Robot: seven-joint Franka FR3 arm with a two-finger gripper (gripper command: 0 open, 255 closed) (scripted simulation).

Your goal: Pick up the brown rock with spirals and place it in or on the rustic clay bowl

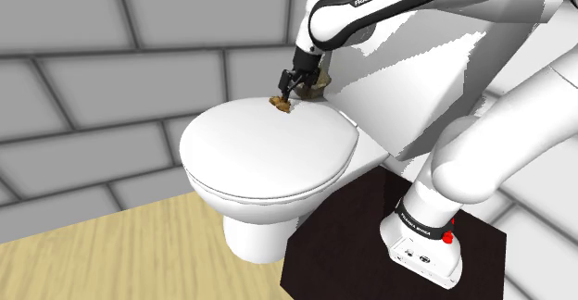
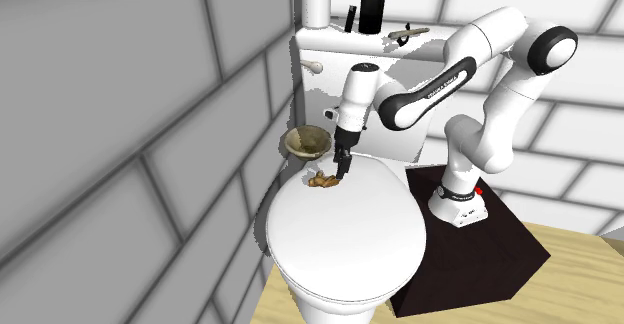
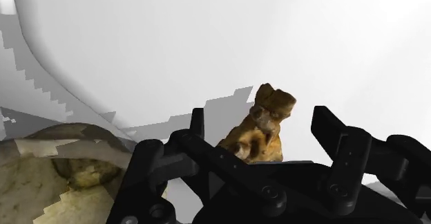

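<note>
With my tool (image 3: 261, 122) wide and the brown rock (image 3: 268, 129) between its fingers, not yet clasped, I judged a square, centred close best.

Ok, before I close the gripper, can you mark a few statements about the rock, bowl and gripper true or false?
1. The rock lies on the closed toilet lid. True.
2. The gripper is shut on the rock. False: its fingers stand apart, either side of it.
3. The bowl already holds the rock. False: the rock lies outside it, on the lid.
4. A toilet paper roll stands on the tank. True.
</note>
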